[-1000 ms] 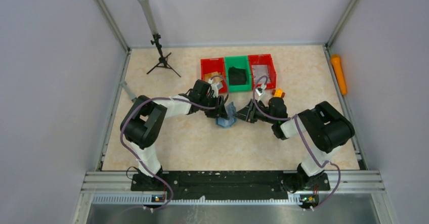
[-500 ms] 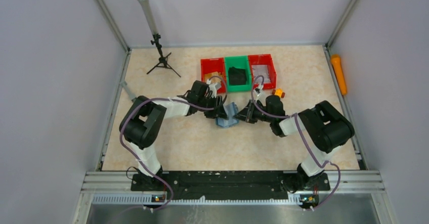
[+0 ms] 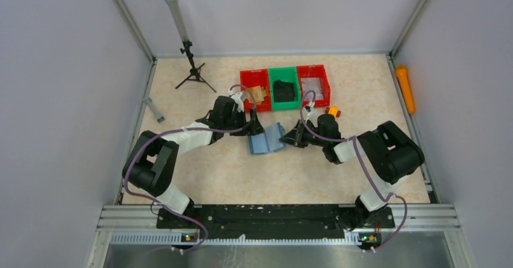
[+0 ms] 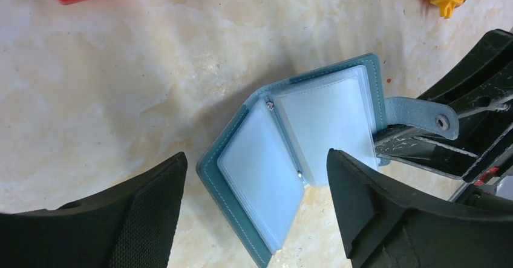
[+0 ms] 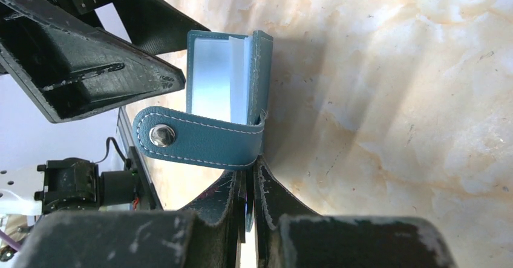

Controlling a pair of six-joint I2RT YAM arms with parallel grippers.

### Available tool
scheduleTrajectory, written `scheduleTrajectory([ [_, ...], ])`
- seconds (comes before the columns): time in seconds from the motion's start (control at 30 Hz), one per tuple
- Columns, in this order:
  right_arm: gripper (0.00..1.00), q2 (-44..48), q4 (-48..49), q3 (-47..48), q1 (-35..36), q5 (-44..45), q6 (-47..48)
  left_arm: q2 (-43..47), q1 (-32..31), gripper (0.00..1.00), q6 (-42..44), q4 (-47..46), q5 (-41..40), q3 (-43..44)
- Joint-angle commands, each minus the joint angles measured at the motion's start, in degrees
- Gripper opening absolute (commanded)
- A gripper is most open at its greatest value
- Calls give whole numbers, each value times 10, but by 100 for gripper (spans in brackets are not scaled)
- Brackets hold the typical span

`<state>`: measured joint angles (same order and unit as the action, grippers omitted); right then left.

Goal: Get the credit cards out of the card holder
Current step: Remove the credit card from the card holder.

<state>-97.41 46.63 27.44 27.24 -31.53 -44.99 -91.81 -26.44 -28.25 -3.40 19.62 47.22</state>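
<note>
The slate-teal card holder [image 3: 267, 139] lies spread open on the table between both arms, its pale blue-grey sleeves [image 4: 302, 153] facing up. The credit cards are hidden; I see only the sleeves. My right gripper [image 3: 291, 140] is shut on the holder's right cover, and in the right wrist view the jaws [image 5: 249, 166] pinch the teal edge just below the snap tab [image 5: 193, 138]. That cover stands tilted up. My left gripper [image 3: 251, 127] is open at the holder's left side. Its fingers [image 4: 151, 201] straddle the open holder without touching it.
Three bins stand behind: a red one [image 3: 254, 88], a green one [image 3: 284, 86] with a black lump inside, and another red one [image 3: 314, 84]. A yellow-orange toy [image 3: 332, 111] lies by the right arm. A tripod [image 3: 193, 71] stands at the back left, an orange cylinder [image 3: 405, 88] on the right rail.
My left gripper has let go of the holder, opened wide and drawn back to the left. The holder has dropped flatter and spread open. My right gripper has closed on its right edge.
</note>
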Motion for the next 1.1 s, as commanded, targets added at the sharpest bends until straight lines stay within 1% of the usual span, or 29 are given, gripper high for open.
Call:
scheduleTrajectory([
  [0.0, 0, 27, 31, 7, 6, -5, 10, 32, -2, 94, 5, -56, 16, -28],
  [0.03, 0, 27, 35, 6, 6, -8, 10, 31, -3, 98, 4, -85, 50, -36],
  [0.07, 0, 26, 39, 6, 7, -11, 10, 27, -7, 99, 3, -103, 76, -39],
  [0.13, 0, 26, 45, 6, 9, -15, 9, 8, -13, 99, 5, -97, 94, -23],
  [0.3, 0, 24, 35, 14, 18, -15, 16, -32, -32, 99, 13, -68, 97, 8],
  [0.4, 1, 24, 30, 18, 26, -13, 21, -36, -45, 99, 21, -57, 85, 17],
  [0.53, 1, 24, 37, 18, 31, -18, 23, -37, -47, 99, 21, -54, 82, 20],
  [0.73, 1, 22, 50, 23, 41, -34, 26, -41, -48, 98, 17, -62, 92, 18],
  [0.93, 1, 25, 64, 17, 42, -32, 22, -51, -45, 79, 16, -49, 85, 26],
  [1.07, 0, 32, 43, 17, 42, -16, 29, -53, -36, 59, 8, -40, 75, 26],
])
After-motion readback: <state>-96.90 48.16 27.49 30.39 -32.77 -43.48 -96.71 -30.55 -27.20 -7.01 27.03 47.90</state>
